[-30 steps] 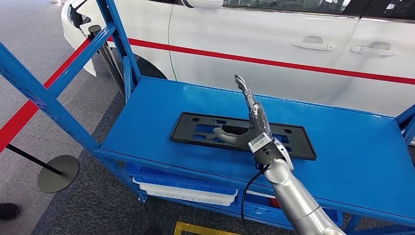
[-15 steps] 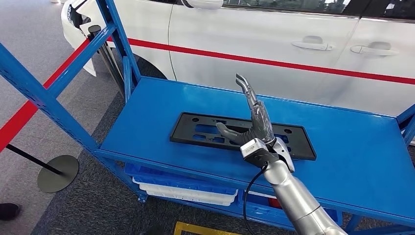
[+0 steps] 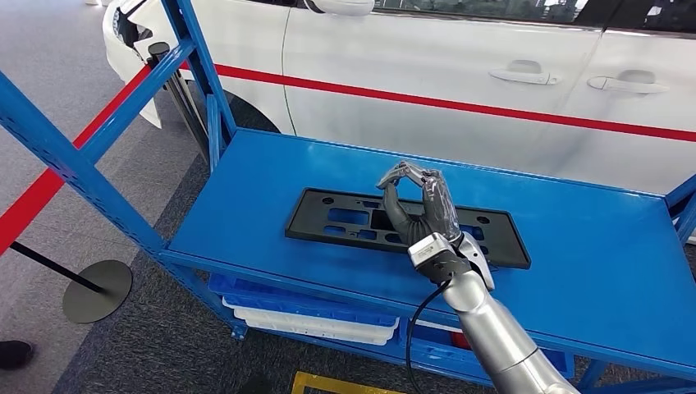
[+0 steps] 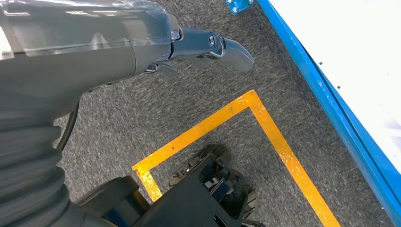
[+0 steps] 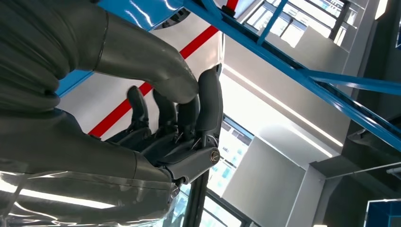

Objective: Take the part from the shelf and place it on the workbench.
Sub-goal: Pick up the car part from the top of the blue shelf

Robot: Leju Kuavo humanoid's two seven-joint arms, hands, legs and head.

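Right hand (image 3: 418, 209) raised above the black part (image 3: 345, 215) on the blue shelf (image 3: 591, 254), fingers curled to the thumb, holding nothing.

Left hand (image 4: 142, 52) hangs over the floor; its fingers are open.

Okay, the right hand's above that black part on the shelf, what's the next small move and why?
Probably open the right hand and lower it onto the black part. Its fingers are curled against the thumb with nothing in them, above the part, which lies flat on the blue shelf.

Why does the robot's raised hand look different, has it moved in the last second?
Yes. The right hand has curled its fingers in toward the thumb, above the black part on the blue shelf.
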